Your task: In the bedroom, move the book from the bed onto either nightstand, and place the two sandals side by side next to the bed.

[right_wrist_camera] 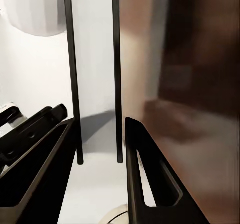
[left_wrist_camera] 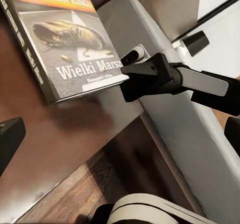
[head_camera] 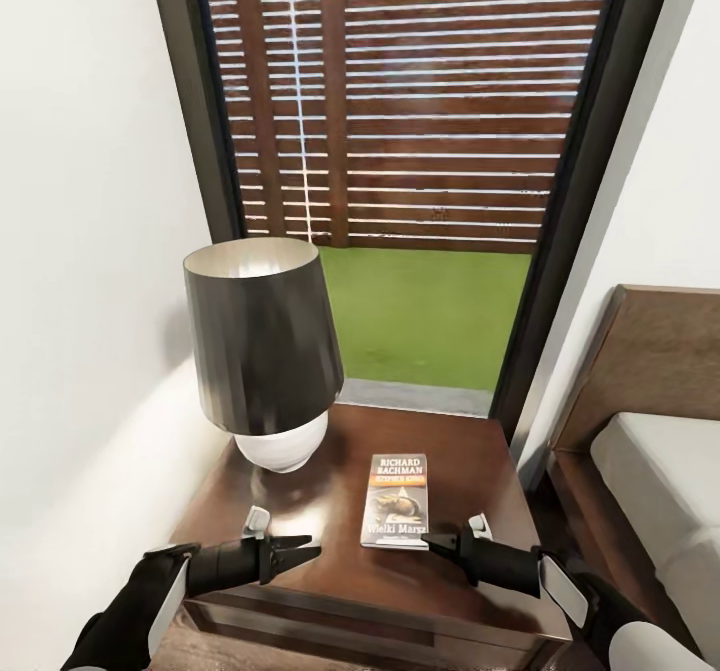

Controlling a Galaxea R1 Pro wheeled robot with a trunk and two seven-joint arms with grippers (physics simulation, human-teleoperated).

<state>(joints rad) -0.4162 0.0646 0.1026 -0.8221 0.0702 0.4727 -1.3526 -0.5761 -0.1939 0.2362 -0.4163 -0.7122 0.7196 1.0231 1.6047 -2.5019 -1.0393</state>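
Both our grippers hover low over the front of the nightstand (head_camera: 470,451), tips turned toward each other. Our right gripper (head_camera: 432,543) sits at the near right corner of the book (head_camera: 397,500), its fingertips on either side of that corner. In the right wrist view its two dark fingers (right_wrist_camera: 145,184) stand spread with the book between them. Our left gripper (head_camera: 308,549) hangs well to the left of the book, over bare wood; whether its fingers are parted or closed we cannot tell.

The book is held face up by our right gripper, just above the glossy top, between our two grippers and a little beyond them. Beyond our left gripper stands a table lamp (head_camera: 262,346) with a dark shade and white base. To the right of our right gripper lies the bed (head_camera: 660,481), with its light-grey mattress and brown headboard. Straight ahead a tall window (head_camera: 410,101) shows a slatted fence and grass.
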